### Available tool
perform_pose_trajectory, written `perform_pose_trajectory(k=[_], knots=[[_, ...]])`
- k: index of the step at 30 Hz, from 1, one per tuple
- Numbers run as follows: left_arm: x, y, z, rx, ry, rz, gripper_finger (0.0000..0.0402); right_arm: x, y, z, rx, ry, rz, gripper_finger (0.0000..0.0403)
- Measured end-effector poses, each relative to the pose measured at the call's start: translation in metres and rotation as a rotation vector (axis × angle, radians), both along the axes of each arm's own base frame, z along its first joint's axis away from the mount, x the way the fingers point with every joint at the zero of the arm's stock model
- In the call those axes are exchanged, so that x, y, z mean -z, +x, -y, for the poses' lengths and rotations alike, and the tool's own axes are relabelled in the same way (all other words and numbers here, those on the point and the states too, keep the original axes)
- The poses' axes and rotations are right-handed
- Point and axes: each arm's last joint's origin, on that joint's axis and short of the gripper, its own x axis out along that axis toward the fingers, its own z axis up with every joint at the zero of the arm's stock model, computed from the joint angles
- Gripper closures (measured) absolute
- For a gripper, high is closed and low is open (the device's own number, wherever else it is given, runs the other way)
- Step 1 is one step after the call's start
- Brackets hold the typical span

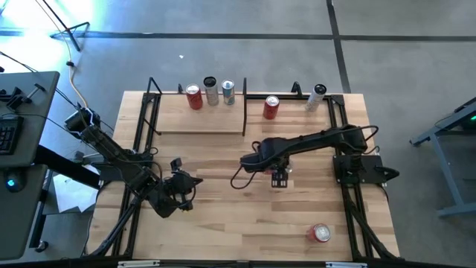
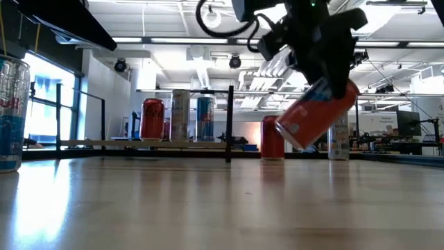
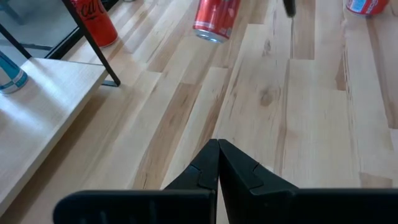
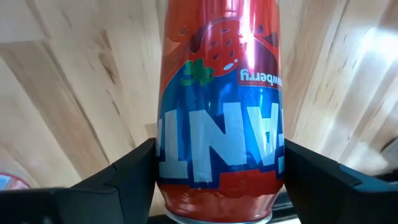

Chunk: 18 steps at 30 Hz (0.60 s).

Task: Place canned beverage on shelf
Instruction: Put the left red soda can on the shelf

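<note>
My right gripper (image 1: 279, 178) hangs over the middle of the table, shut on a red and blue strawberry soda can (image 2: 313, 117). The shelf (image 1: 199, 123), a pale wood platform with a black frame, stands at the table's far left. It carries three upright cans: a red one (image 1: 194, 97), a dark-topped one (image 1: 211, 91) and a blue-and-silver one (image 1: 228, 91). My left gripper (image 1: 184, 185) is shut and empty over the near left part of the table; its shut fingers also show in the left wrist view (image 3: 217, 163). My right gripper pinches the can's side wall (image 4: 163, 163) between its two fingers (image 4: 127, 171), on opposite sides near the can's upper end. The fingers come from above, slanting down, and lie across the can. The can is tilted, its lower end (image 2: 293, 133) clear of the table.
A red can (image 1: 271, 107) stands just right of the shelf's end panel (image 1: 245, 108). A white can with a black top (image 1: 316, 97) stands at the far right. A red can (image 1: 320, 233) stands upright near the front right. A blue and silver can (image 2: 10, 114) shows at the low view's left edge.
</note>
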Motion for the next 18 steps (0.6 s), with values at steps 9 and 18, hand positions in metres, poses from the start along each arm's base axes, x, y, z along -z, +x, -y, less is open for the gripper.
perform_pose_trajectory(k=[9, 18], knots=[[0.0, 0.0, 0.0, 0.0, -0.002, 0.002, 0.0401, 0.016, -0.008, 0.001, 0.042, -0.002, -0.065, 0.0123], [-0.001, 0.001, 0.001, 0.006, -0.01, 0.017, 0.0401, 0.016, -0.008, -0.005, 0.049, -0.011, -0.061, 0.0095]])
